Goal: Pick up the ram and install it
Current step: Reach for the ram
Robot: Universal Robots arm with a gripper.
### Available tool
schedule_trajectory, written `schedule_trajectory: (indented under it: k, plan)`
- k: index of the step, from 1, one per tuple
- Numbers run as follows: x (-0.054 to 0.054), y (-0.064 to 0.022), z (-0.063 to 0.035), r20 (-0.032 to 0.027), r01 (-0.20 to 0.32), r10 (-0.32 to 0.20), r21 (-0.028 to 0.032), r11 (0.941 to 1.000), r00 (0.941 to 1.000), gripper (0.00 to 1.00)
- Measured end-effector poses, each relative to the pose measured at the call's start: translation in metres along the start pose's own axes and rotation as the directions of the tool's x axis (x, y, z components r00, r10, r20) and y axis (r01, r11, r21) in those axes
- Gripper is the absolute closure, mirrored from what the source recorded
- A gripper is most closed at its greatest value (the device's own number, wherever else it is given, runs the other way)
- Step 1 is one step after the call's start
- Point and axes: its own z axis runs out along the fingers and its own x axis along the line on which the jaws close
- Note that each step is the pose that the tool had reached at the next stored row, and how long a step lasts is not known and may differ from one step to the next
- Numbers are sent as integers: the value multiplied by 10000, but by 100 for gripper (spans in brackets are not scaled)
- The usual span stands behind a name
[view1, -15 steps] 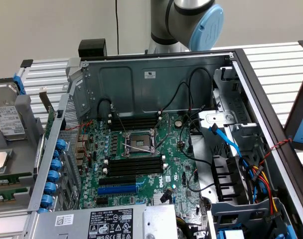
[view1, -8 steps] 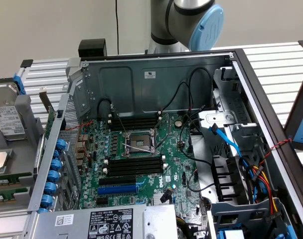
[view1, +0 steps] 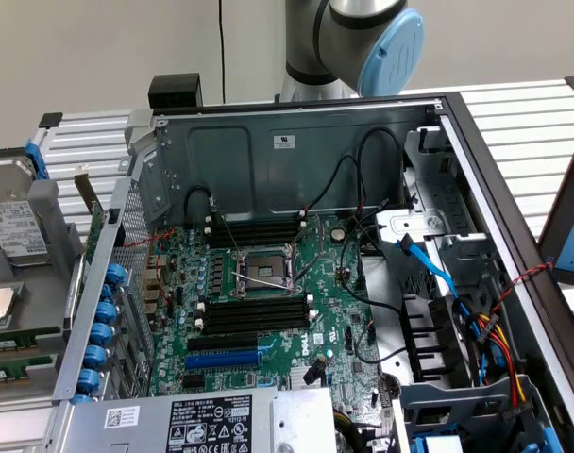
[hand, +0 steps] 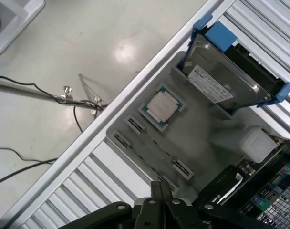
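My gripper (hand: pixel 157 187) is clenched, fingertips pressed together with nothing between them. It hangs over the grey tray (hand: pixel 195 136) that sits outside the computer case (view1: pixel 296 142). In the wrist view the tray carries a bare processor (hand: pixel 161 106) and, beside it, a hard drive (hand: pixel 226 78) in a blue-cornered carrier.

The ram (view1: pixel 21 334) sits in that same tray, at the exterior view's lower left. It is a dark-green stick set on edge. Just below it is what looks like a second one, though the frame edge cuts both and I can't be sure. The ram is well apart from the motherboard (view1: pixel 268 283), which fills the middle of the exterior view.

On the board, the black memory slots (view1: pixel 254 311) lie above and below the processor socket (view1: pixel 263 269). The blue expansion slot (view1: pixel 221 360) lies nearer the bottom of the frame. My arm (view1: pixel 362 38) rises behind the case at the top centre.
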Motion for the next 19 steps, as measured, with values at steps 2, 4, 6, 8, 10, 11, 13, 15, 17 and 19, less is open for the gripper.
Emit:
schedule_trajectory:
  k: [2,4,6,8,10,11,13,15,17,19]
  plan:
    - [0,0,-1,-18,371,-371,17,9993,9993,89]
    - [0,0,0,-35,724,-723,33,9974,9974,89]
    - [0,0,0,-53,1087,-1086,49,9941,9941,89]
    - [0,0,0,-71,1447,-1447,65,9895,9895,89]
    - [0,0,0,-91,1812,-1811,80,9834,9834,89]
    - [0,0,0,-100,1989,-1988,86,9800,9800,89]
    - [0,0,0,-120,2339,-2338,100,9722,9722,89]
    - [0,0,0,-141,2697,-2695,113,9629,9629,89]
    - [0,0,0,-163,3046,-3044,124,9524,9524,89]
    - [0,0,0,-183,3387,-3384,136,9408,9408,89]
